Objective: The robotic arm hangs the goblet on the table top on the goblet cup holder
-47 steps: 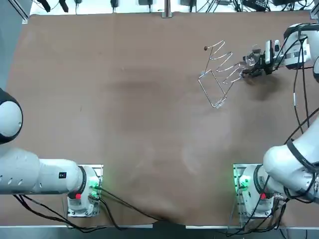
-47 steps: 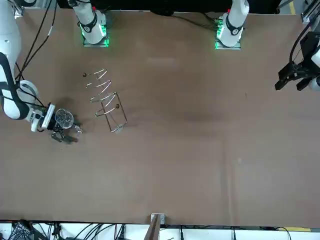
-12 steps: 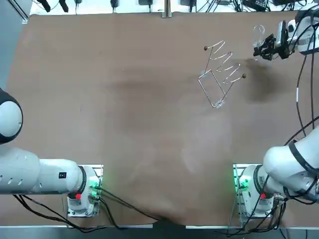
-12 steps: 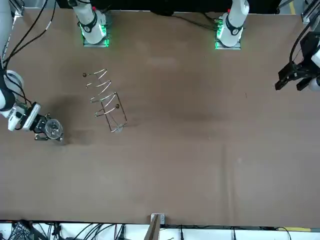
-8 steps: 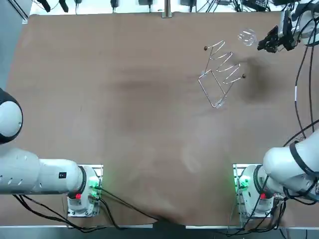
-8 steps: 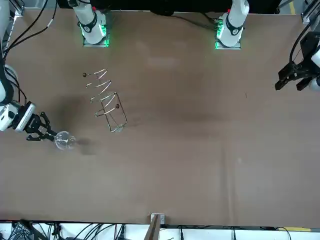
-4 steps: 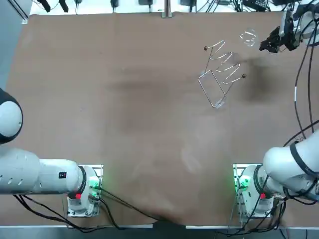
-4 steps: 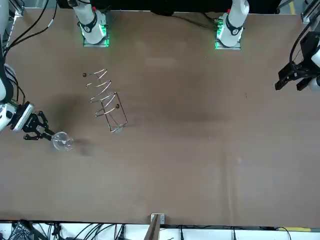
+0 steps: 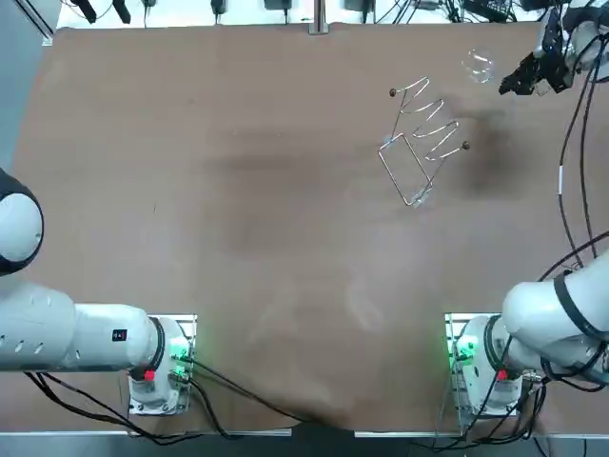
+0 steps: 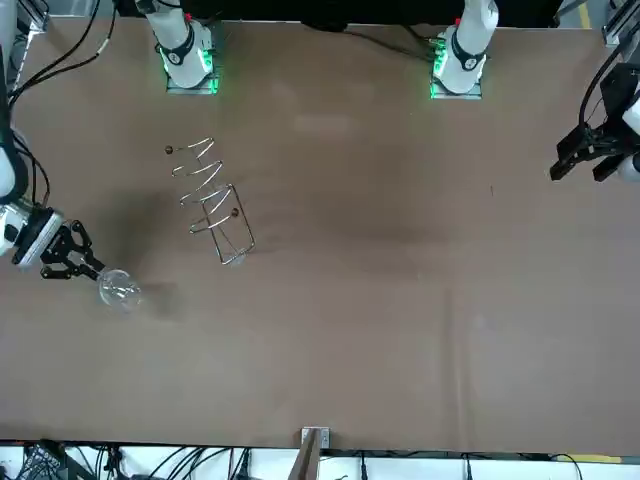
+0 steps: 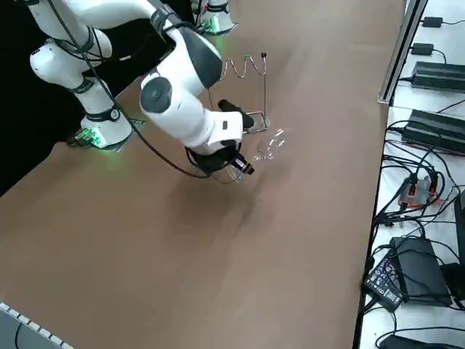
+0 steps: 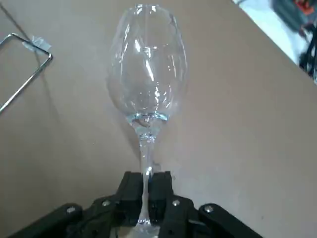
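grip: right tool (image 12: 146, 187) pinching goblet (image 12: 147, 74) by its stem, near the foot
risk: stem may swivel or slip in the pinch; foot could knock wire goblet holder (image 9: 419, 143) aside

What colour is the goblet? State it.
The goblet is clear glass, best in the right wrist view, its stem in the right gripper.

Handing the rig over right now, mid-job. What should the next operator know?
Right gripper: shut on the stem of the clear glass goblet, near the far right corner of the brown table.
Goblet: lifted off the table, held roughly level, bowl pointing away from the gripper.
Silver wire goblet holder: stands on the table, nothing hanging on it.
Done: goblet grasped and lifted. Left: carry it to the holder and hang it.
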